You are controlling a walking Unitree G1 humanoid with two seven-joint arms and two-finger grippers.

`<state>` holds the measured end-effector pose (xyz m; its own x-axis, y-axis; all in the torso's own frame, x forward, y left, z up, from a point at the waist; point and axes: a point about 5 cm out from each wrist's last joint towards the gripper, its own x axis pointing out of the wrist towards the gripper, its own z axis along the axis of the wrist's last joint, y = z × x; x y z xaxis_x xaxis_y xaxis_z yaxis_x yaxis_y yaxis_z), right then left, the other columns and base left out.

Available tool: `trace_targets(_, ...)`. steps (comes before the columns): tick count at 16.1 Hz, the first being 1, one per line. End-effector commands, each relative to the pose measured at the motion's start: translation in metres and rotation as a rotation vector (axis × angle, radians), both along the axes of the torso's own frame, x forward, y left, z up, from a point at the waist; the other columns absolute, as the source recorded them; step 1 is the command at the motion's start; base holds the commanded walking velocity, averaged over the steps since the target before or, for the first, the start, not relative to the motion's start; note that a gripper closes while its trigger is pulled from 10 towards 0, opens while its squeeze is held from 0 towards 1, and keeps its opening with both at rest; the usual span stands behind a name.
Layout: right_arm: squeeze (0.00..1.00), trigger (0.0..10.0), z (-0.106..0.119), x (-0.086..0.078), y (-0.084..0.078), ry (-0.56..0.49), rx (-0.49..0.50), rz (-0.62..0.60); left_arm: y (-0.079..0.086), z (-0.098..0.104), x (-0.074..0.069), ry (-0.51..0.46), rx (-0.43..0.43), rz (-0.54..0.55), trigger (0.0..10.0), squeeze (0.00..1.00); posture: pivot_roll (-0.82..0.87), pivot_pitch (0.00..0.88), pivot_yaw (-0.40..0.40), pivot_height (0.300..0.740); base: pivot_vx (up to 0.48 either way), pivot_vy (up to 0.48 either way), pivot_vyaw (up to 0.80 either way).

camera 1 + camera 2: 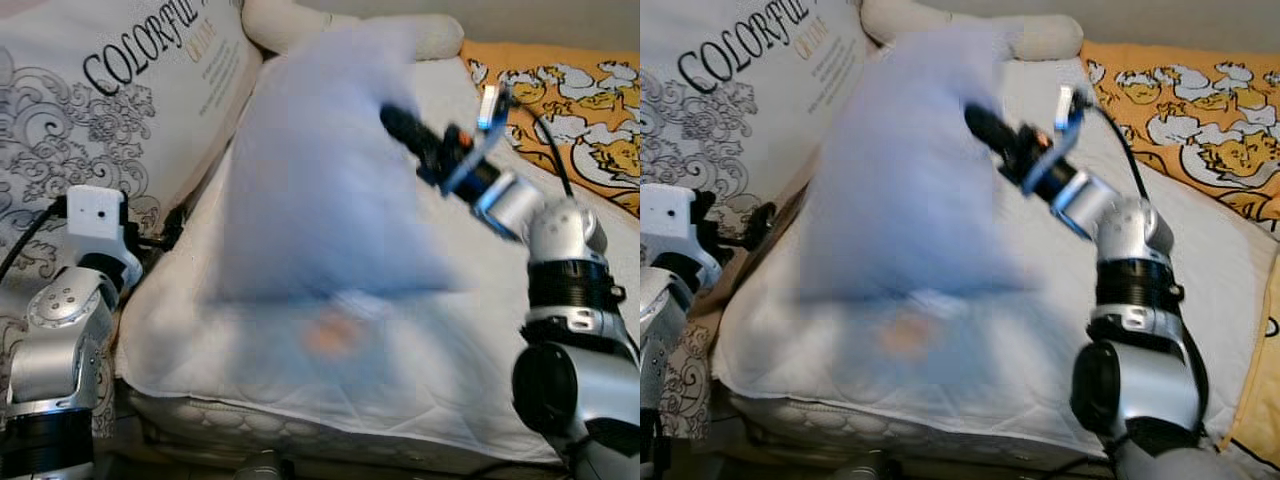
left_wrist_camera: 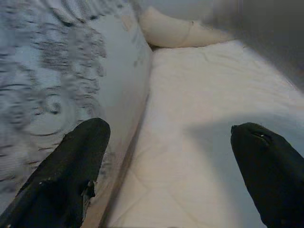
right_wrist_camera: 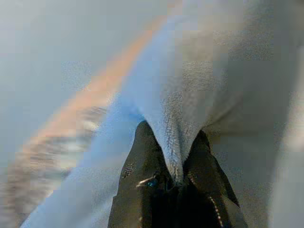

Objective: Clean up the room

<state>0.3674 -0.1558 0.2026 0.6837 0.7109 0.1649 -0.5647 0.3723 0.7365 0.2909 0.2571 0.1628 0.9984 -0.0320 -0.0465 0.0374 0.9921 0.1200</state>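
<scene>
The grey-blue pillow (image 1: pixel 330 170) hangs blurred above the mattress (image 1: pixel 450 340), a fold pinched tight in the right hand (image 1: pixel 400 125) near its upper edge. Left hand (image 2: pixel 175 166), nearer the printed pillow (image 1: pixel 100 110), gapes empty.

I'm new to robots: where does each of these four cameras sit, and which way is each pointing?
Left eye: on the head, looking down at a white mattress and a blurred grey-blue pillow; both silver arms show.
Right eye: beside it, same scene; right gripper pinches the pillow.
Left wrist: on the left arm, looking along its open left gripper across the mattress beside a patterned pillow.
Right wrist: looking along its fingers, shut on the grey-blue pillow.
Shared: both eyes match; the grey-blue pillow and mattress recur.
</scene>
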Motion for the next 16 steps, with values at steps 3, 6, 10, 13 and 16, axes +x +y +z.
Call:
trace_targets(3,0.0,0.0,-0.07,-0.013,-0.021,0.236,-0.144,-0.128,0.002,0.004,0.006,-0.01,-0.073,0.011,10.0,0.0,0.0,0.0,0.064,0.74,0.0,0.0,0.0)
trace_targets(6,0.0,0.0,-0.124,-0.028,-0.029,0.421,-0.203,-0.242,-0.037,-0.033,0.014,0.189,-0.059,-0.205,10.0,0.0,0.0,0.0,0.06,0.74,0.0,0.0,0.0)
trace_targets(10,0.0,0.0,-0.146,-0.035,-0.031,0.472,-0.327,-0.273,-0.1,-0.072,0.024,0.377,-0.218,-0.498,10.0,1.0,0.0,0.0,0.045,0.74,0.0,0.0,0.0)
trace_targets(13,0.0,0.0,-0.147,-0.033,-0.029,0.46,-0.352,-0.278,-0.115,-0.1,0.03,0.52,-0.303,-0.522,10.0,1.0,-0.02,0.0,0.049,0.74,0.0,0.0,0.0)
trace_targets(16,0.0,0.0,-0.15,-0.035,-0.026,0.459,-0.363,-0.254,-0.126,-0.106,0.034,0.548,-0.366,-0.561,10.0,1.0,-0.04,0.0,0.048,0.74,0.0,0.0,0.0)
